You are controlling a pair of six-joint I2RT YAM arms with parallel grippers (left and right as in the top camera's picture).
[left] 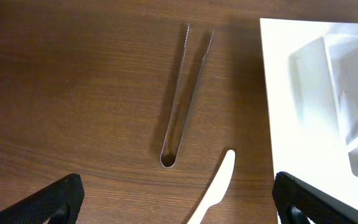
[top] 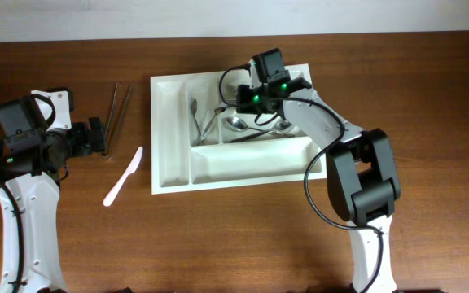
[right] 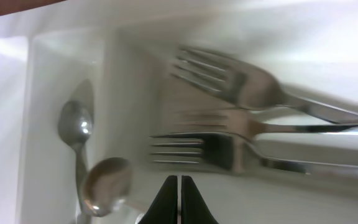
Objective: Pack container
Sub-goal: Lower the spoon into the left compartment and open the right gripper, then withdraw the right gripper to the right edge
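While the container (top: pixel 243 167) sits mid-table (top: pixel 438 203), one narrow compartment holds spoons (right: pixel 76 124) and the adjoining long compartment holds forks (right: pixel 241 87), which are blurred in the right wrist view. The right gripper (right: pixel 179 186) hangs over them, fingers pressed together on nothing. The right arm hides part of the tray's right edge from overhead. The left narrow and nearest long compartments show bare floor. The left gripper (left: pixel 178 190) stands spread wide over wood, near tongs (left: pixel 185 93) and a white plastic knife (left: pixel 216 183), both lying clear of the tray's left edge.

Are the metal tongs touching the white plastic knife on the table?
Apart. The left wrist view shows a strip of bare wood between the looped end of the tongs and the knife tip.
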